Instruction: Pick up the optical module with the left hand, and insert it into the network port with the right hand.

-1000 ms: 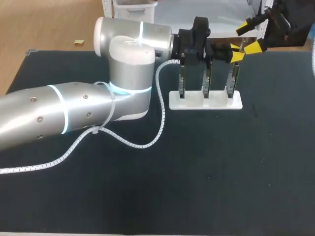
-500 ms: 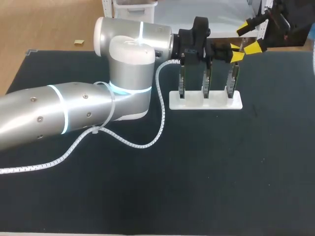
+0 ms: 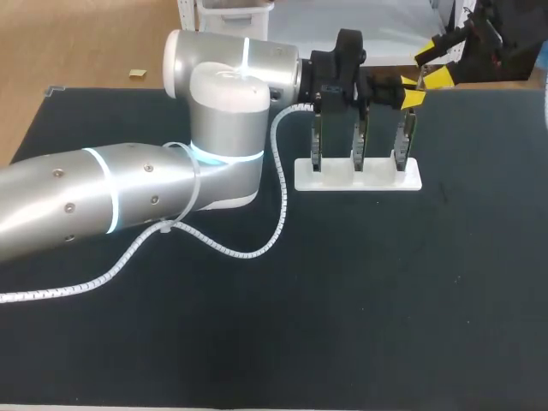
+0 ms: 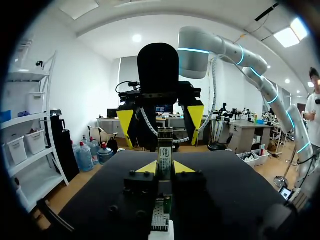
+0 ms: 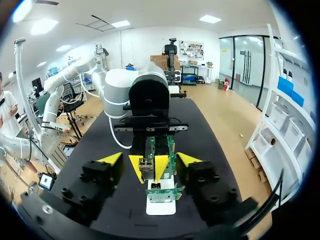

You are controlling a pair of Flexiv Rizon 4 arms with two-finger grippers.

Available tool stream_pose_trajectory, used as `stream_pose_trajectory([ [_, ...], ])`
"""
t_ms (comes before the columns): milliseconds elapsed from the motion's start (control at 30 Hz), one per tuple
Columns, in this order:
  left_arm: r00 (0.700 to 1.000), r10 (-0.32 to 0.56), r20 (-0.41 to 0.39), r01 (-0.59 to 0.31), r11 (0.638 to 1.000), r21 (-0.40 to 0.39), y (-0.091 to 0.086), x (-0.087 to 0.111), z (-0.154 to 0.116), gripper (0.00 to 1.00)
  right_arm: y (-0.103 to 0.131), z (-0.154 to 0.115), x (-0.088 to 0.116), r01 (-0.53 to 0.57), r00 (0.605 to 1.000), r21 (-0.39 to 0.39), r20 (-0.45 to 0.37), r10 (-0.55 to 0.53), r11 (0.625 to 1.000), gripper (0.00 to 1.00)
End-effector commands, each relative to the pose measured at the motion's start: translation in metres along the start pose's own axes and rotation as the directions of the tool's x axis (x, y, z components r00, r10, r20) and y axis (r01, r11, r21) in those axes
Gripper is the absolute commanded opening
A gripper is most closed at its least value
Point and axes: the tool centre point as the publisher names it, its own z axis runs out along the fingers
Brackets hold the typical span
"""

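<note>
My left gripper [image 3: 411, 92] [image 4: 165, 167] is shut on the optical module [image 4: 165, 147], a slim metal bar that sticks out past its yellow tips above the rightmost circuit board [image 3: 402, 141]. Facing it from the far right, my right gripper [image 3: 432, 67] [image 5: 150, 160] is open. Its two fingers stand on either side of the module [image 5: 146, 167] and of the left gripper's tips, apart from both. Under the module stands a green board [image 5: 160, 192] with a small port, on a white base [image 3: 358, 175].
Three upright circuit boards stand in a row on the white base at the back of the black table [image 3: 342, 300]. My left arm [image 3: 128, 197] and its white coiled cable [image 3: 257, 248] lie across the table's left half.
The right gripper's yellow fingers have drawn closer together around the module. The left arm and the module have stayed still.
</note>
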Motion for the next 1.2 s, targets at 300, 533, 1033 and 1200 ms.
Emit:
stream_pose_trajectory([
  [300, 1.000, -0.001, -0.002, 0.001, 1.000, 0.004, 0.0021, -0.0002, 0.0008, 0.00, -0.0012, 0.0011, 0.0007, 0.000, 1.000, -0.001, 0.006, 0.000, 1.000, 0.00],
  [533, 1.000, -0.001, -0.002, 0.001, 1.000, 0.004, 0.0021, -0.0002, 0.0008, 0.00, -0.0010, 0.0012, 0.0000, 0.002, 1.000, -0.001, 0.009, -0.002, 1.000, 0.00],
  [1033, 1.000, 0.002, 0.000, -0.002, 1.000, 0.008, 0.0016, -0.0005, 0.0010, 1.00, 0.0000, 0.0011, -0.0003, 0.001, 1.000, 0.001, 0.006, -0.001, 1.000, 0.00],
  [1200, 0.999, 0.005, -0.036, -0.004, 1.000, 0.013, -0.0004, -0.0012, -0.0024, 1.00, 0.0003, 0.0008, -0.0003, 0.001, 1.000, 0.000, 0.005, -0.001, 1.000, 0.00],
])
